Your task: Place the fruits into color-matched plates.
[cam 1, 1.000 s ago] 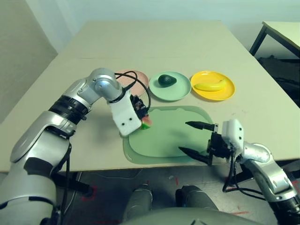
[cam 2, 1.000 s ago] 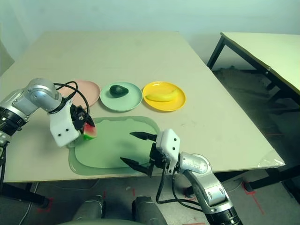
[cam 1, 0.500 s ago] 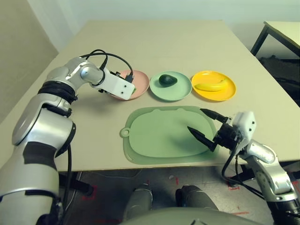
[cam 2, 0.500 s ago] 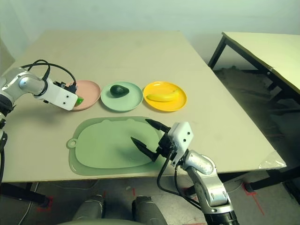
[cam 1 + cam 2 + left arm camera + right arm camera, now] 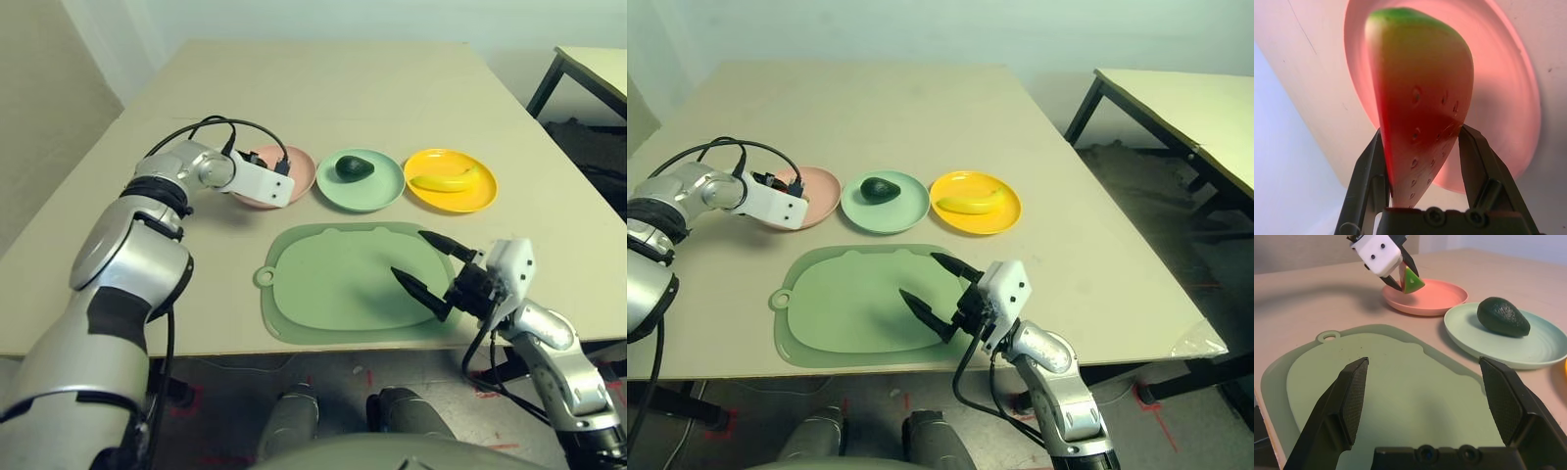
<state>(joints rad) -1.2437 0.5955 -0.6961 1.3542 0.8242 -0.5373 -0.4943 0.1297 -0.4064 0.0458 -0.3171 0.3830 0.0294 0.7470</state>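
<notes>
My left gripper (image 5: 1422,132) is shut on the red watermelon wedge (image 5: 1420,88) with green rind, holding it just over the pale pink plate (image 5: 299,168) at that plate's near-left rim. The right wrist view shows the wedge (image 5: 1413,281) hanging slightly above the pink plate (image 5: 1435,298). A dark green avocado (image 5: 355,167) lies in the mint green plate (image 5: 384,191). The yellow banana (image 5: 446,180) lies in the bright yellow plate (image 5: 468,199). My right gripper (image 5: 409,253) stands open over the right part of the pale green tray (image 5: 323,284), holding nothing.
The three plates stand in a row across the table's middle, just behind the large tray with its small ring handle (image 5: 264,278). A second table (image 5: 1176,108) stands off to the right. Bare tabletop (image 5: 323,88) stretches behind the plates.
My left gripper has carried the watermelon wedge from the tray's left corner back to the pink plate. My right gripper drew back toward the tray's right side, still open.
</notes>
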